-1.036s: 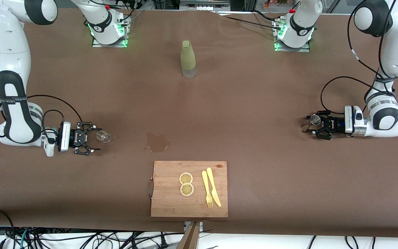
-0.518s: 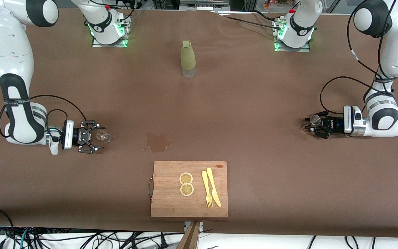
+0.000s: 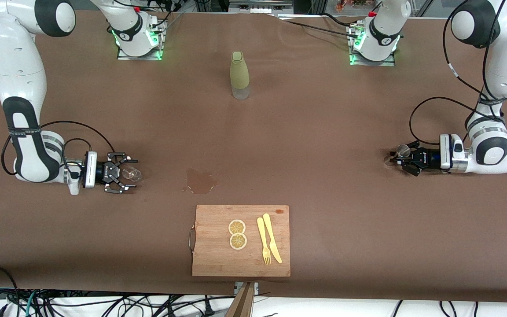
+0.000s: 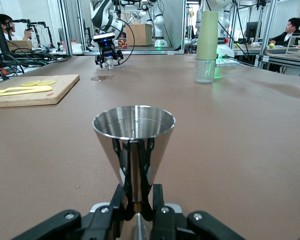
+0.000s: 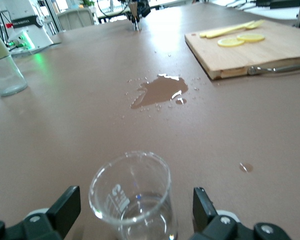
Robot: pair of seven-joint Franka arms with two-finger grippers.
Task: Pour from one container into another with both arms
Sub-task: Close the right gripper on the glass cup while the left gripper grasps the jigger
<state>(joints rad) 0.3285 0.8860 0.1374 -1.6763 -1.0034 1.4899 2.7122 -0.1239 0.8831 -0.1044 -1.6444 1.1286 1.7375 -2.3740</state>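
Observation:
The steel jigger (image 3: 402, 151) stands upright near the left arm's end of the table. My left gripper (image 3: 399, 159) is shut on its narrow waist. In the left wrist view the upper cone (image 4: 134, 131) rises just above the closed fingers (image 4: 121, 202), and the lower cone is mostly hidden. The small clear glass (image 3: 132, 175) stands on the table near the right arm's end. My right gripper (image 3: 130, 174) is open, with one finger on each side of the glass. In the right wrist view the glass (image 5: 132, 197) sits between the spread fingers (image 5: 65, 204) without touching them, a little liquid at its bottom.
An olive-green bottle (image 3: 239, 75) stands mid-table toward the bases. A wet spill (image 3: 200, 181) darkens the cloth between the two grippers. Nearer the camera lies a wooden cutting board (image 3: 211, 255) with two lemon slices (image 3: 237, 234) and a yellow fork and knife (image 3: 269, 240).
My left gripper has closed onto the jigger's waist. The right gripper has slid toward the glass, so its open fingers now flank it.

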